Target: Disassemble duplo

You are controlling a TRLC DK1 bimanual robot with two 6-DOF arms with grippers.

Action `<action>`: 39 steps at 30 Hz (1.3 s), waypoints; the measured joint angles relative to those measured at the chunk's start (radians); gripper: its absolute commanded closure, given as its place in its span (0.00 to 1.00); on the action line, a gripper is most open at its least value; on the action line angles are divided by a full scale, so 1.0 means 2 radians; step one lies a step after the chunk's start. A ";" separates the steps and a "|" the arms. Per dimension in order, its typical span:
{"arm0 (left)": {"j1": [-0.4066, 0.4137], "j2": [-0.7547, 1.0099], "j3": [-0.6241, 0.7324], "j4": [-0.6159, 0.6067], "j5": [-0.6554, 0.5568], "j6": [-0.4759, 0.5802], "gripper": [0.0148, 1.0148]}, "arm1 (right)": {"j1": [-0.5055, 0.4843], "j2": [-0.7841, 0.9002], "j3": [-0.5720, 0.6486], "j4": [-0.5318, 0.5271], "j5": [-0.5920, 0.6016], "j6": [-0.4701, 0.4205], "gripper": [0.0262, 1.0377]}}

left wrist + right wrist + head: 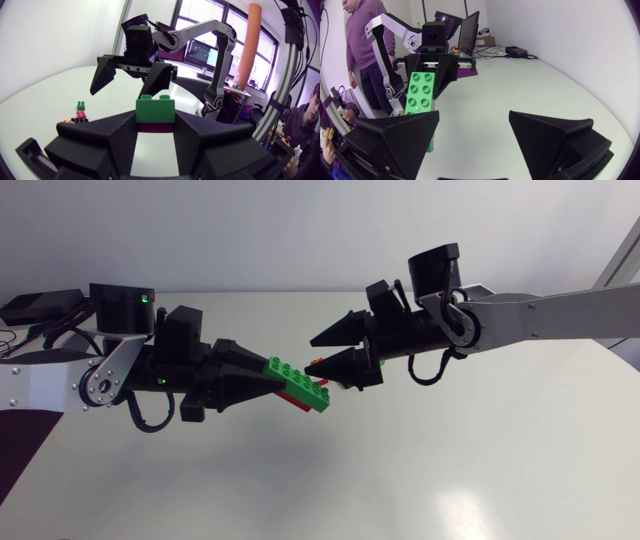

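A green duplo brick [296,383] with a red brick [297,399] stuck under it is held above the table. My left gripper [273,379] is shut on this stack from both sides. In the left wrist view the green brick [156,109] sits between the fingers, above the dark red brick [155,129]. My right gripper [316,354] is open, its fingertips just short of the stack's free end. In the right wrist view the green brick [419,95] lies ahead of one finger of the right gripper [475,134], nothing between the fingers.
A small pile of loose duplo bricks [79,114], green, red and orange, lies on the white table [480,460] beside and below the right gripper [133,75]. An orange bit [316,361] shows by its lower finger.
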 measured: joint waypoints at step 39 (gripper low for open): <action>0.010 0.000 0.000 0.001 -0.005 0.011 0.98 | 0.018 0.010 0.011 -0.097 -0.066 -0.060 0.04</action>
